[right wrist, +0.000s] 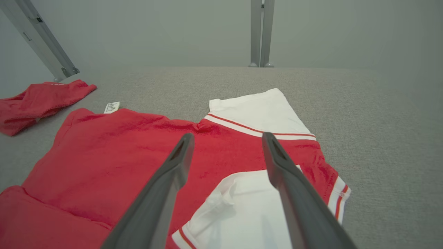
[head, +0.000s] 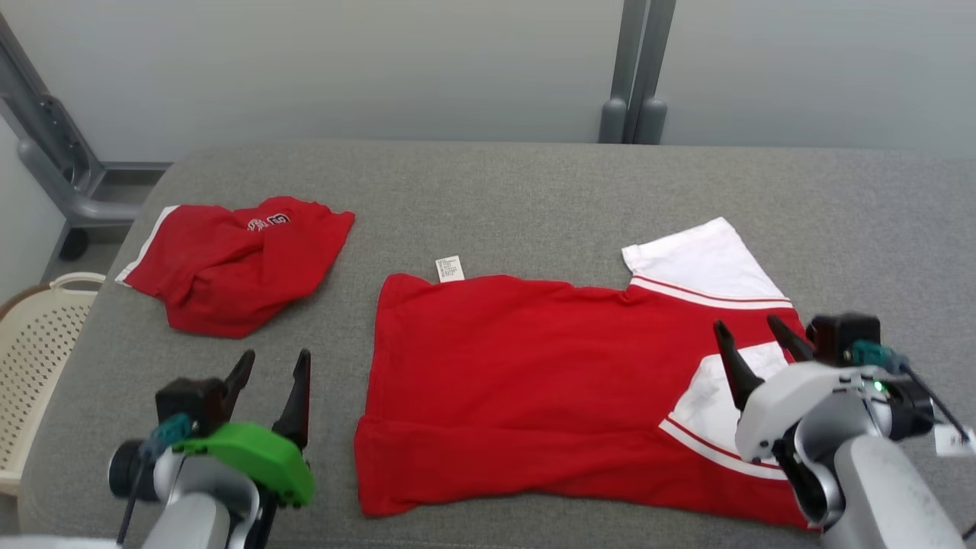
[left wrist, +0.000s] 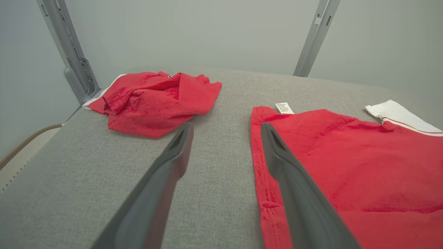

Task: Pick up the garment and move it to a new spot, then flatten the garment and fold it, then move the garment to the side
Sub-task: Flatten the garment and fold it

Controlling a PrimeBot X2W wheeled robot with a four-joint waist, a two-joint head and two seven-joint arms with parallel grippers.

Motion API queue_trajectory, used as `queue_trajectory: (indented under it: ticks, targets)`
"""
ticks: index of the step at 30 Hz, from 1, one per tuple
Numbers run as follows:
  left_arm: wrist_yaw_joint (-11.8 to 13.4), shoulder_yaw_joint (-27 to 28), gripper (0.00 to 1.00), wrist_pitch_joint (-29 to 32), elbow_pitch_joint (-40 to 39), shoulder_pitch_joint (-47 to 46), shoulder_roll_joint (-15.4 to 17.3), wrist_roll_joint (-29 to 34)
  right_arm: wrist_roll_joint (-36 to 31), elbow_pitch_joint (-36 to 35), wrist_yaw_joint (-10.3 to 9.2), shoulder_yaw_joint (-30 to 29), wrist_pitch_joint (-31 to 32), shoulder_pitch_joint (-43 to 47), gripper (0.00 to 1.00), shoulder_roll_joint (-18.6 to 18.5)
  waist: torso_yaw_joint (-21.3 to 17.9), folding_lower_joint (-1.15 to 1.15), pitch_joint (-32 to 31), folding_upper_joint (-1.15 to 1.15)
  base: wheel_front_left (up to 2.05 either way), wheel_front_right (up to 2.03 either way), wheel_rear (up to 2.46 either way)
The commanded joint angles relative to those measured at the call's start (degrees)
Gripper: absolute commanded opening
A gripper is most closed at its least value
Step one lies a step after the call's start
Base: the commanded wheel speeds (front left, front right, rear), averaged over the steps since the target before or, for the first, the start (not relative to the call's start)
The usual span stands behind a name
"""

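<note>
Red-and-white garment (head: 518,381) lies spread on the grey table (head: 534,198), its edge just right of the left gripper (head: 276,354), whose jaws gape empty. The right gripper (head: 745,322), jaws likewise wide and empty, hovers above its white sleeve (head: 701,404).

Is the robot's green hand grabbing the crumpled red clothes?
No, the left gripper is open with nothing between its fingers, and the crumpled red garment lies apart from it.
</note>
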Motion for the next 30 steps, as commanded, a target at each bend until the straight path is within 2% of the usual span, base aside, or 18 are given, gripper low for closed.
queue_trajectory:
  ticks: [1,10,15,22,30]
  targets:
    - [-0.62,-0.85,1.00,1.94,0.73,-3.98,0.63,0.76,1.06,-0.80,0.00,1.47,3.26,-3.19,1.00,-1.80,-0.05,0.00,2.91,0.00,0.00,0.00,0.00]
    - [-3.37,-5.75,1.00,19.29,9.76,-25.84,1.25,0.48,8.25,-1.39,-0.02,12.51,24.32,-23.48,1.00,-14.21,-1.33,0.00,14.95,0.00,0.00,0.00,0.00]
    - [-4.08,-8.46,1.00,27.87,15.00,-35.15,0.77,-1.69,11.71,0.83,-0.02,20.34,31.47,-33.81,1.00,-20.17,-2.32,0.00,19.51,0.00,0.00,0.00,0.00]
    - [-4.29,-11.19,1.00,36.78,20.40,-43.80,-0.01,-2.94,14.03,4.70,-0.03,29.11,33.59,-44.37,1.00,-24.69,-3.09,0.00,24.10,0.00,0.00,0.00,0.00]
    - [-4.34,-13.53,1.00,40.76,23.56,-49.78,-0.78,-3.76,15.54,10.86,-0.02,32.91,29.98,-50.92,1.00,-25.34,-3.35,0.00,27.04,0.00,0.00,0.00,0.00]
